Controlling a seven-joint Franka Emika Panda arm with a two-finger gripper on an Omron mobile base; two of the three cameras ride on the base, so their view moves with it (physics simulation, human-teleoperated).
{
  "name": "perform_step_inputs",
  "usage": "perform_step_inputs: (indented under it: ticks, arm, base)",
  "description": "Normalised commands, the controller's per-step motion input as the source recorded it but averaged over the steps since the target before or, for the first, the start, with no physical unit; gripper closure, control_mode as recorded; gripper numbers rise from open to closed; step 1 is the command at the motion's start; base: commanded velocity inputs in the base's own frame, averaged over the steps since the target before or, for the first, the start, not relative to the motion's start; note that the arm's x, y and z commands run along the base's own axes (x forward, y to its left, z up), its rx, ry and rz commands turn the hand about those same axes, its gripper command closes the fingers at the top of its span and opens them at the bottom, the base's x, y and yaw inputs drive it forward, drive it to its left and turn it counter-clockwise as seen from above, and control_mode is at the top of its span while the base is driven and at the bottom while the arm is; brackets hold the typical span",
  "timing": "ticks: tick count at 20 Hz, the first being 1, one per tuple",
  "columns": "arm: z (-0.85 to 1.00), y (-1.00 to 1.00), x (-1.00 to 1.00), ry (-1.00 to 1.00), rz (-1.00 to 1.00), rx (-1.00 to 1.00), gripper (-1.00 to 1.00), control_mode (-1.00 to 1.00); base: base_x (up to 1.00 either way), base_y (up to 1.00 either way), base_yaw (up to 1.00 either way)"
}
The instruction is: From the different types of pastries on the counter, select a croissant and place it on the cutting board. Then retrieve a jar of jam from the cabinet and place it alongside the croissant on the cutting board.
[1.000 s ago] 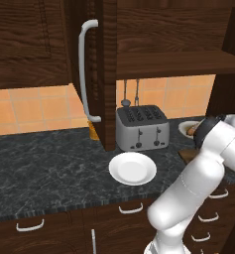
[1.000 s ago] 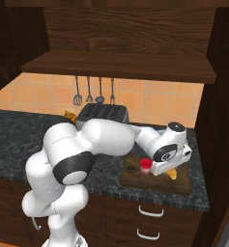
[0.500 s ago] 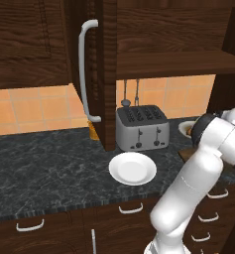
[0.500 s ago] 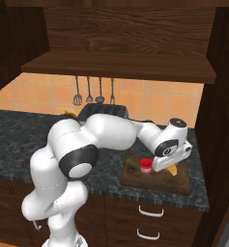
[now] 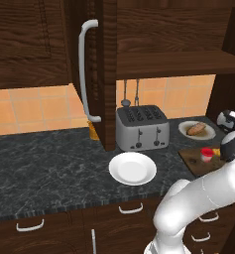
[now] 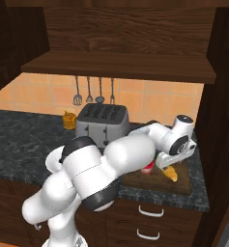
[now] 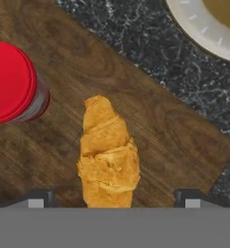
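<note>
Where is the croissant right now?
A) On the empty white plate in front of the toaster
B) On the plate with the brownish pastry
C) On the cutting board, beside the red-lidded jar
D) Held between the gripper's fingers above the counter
C: the hand view shows the croissant lying on the cutting board, with the jar of jam standing apart beside it.

The arm [image 6: 101, 169] is glossy white, built of fat rounded segments with dark grey to black bands at the joints. Its wrist [image 6: 179, 140] ends in a short white cylinder with a dark cap at 12 o'clock. The fingertips [image 7: 38, 198] look like small dark grey blocks, each seemingly with a paler square.
</note>
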Motion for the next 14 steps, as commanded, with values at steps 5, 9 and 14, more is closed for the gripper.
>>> perform_step_inputs:
  ticks: [5,9,14]
  arm:
    - [0.18,0.47,-0.95,-0.02,0.04,0.00,-1.00,-1.00]
    - [0.03,0.93,-1.00,0.00,0.00,-0.02,-1.00,-1.00]
    - [0.16,0.87,-0.99,-0.10,0.00,-0.09,-1.00,-1.00]
  base:
    - [0.00,0.00,0.00]
    - [0.00,0.00,0.00]
    - [0.00,0.00,0.00]
